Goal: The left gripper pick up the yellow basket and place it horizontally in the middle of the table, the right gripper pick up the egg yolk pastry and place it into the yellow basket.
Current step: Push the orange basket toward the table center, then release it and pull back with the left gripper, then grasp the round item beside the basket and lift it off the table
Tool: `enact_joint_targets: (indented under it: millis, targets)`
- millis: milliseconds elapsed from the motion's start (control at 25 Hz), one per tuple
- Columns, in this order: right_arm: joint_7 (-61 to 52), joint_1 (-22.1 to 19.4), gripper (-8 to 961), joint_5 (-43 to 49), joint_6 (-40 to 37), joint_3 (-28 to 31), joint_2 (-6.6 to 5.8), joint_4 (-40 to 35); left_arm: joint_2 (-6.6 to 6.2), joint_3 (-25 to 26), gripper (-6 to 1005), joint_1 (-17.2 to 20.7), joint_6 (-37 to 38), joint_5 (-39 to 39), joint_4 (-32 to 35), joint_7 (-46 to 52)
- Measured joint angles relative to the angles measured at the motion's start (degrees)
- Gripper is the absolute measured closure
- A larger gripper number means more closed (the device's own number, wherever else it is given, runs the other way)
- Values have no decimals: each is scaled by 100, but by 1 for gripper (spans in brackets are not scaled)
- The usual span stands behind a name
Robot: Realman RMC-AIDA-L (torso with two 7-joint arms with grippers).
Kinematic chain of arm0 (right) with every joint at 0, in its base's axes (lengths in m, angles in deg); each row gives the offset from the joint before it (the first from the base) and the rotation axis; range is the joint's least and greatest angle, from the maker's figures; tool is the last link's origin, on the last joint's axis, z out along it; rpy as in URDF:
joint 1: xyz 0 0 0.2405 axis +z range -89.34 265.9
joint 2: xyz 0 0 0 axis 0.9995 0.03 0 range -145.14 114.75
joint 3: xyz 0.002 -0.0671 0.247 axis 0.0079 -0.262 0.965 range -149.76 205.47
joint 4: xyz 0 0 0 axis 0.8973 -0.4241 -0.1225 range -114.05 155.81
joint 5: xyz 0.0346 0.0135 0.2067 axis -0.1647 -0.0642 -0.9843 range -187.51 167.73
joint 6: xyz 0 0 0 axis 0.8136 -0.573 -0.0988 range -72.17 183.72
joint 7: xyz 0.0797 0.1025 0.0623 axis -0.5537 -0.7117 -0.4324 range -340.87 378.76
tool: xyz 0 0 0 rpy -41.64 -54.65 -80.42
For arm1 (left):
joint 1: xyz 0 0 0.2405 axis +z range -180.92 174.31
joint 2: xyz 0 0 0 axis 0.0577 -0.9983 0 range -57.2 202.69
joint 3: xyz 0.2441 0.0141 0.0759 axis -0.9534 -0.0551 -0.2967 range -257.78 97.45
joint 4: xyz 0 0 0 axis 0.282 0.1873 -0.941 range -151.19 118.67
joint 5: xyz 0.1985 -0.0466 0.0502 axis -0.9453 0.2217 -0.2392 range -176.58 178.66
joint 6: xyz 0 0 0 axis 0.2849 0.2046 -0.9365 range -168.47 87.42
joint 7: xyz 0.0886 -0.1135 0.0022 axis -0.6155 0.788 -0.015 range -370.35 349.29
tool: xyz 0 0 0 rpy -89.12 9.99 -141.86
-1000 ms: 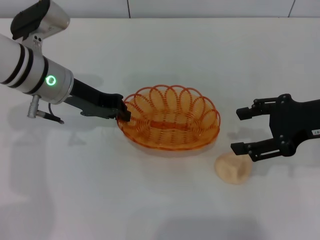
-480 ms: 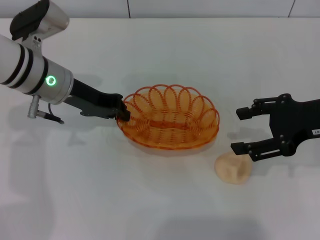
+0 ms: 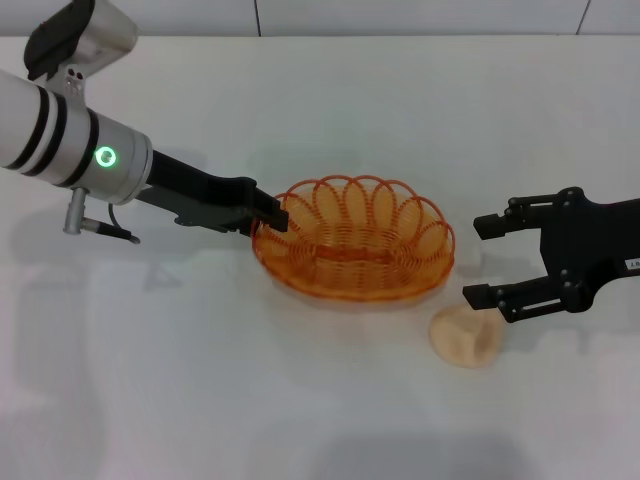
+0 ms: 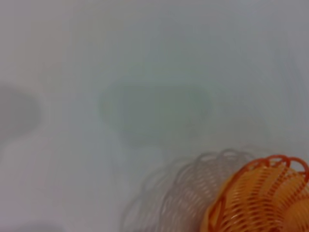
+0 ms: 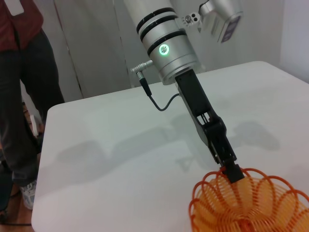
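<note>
**Inspector:** Count, largest first.

**Assistant:** One large plain white matte table [image 3: 330, 420]. Two arms. One oval orange-yellow wire basket with a looped scalloped rim [image 3: 352, 238]. One small round cream-beige egg yolk pastry [image 3: 466, 336]. One person in dark trousers [image 5: 24, 92] stands beyond the table's far edge, seen only in the right wrist view.

**Inspector:** Surface and room?

**Assistant:** White tabletop throughout; pale wall panels behind it.

**Inspector:** Left arm?

**Assistant:** The left gripper [image 3: 268, 214], a black claw on a white-and-grey arm with a lit green ring, is opening at the basket's rim at the basket's left end.

**Inspector:** Right arm?

**Assistant:** The right gripper [image 3: 485, 260], an all-black claw, hangs with its fingers spread and holding nothing, just right of the basket, with the pastry near its lower finger.

**Inspector:** Basket condition?

**Assistant:** Translucent, nothing inside it, near the table's middle. The left wrist view shows its shadow on the table beside it. The pastry lies on the table just beside the basket's right end, apart from it.
</note>
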Motion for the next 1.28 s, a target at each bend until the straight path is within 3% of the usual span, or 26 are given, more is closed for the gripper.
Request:
enact_joint_targets:
  millis: [120,320,560,680,840,1040,1280]
  targets:
    - [-3,-13,154,0,0,7,-6,0,-18,-1,718,9,45,77,21,-69]
    - [-11,-20,154,0,-1,24,-8,0,-40,1,484,15,154,118,89,-176]
    - [-14,-31,154,0,-14,57,-1,21,-89,-12,282,146,340,157,462,-322]
    - [-15,-30,153,9,-16,64,1,55,-106,-4,106,198,418,235,613,-531]
    - [2,-18,153,68,-17,32,1,96,-132,9,107,367,501,570,799,-1049]
    - [19,-7,154,138,30,-8,1,197,-252,18,109,541,618,831,884,-1983]
    - [25,23,153,261,151,-207,6,318,-273,-9,111,754,812,854,1219,-3152]
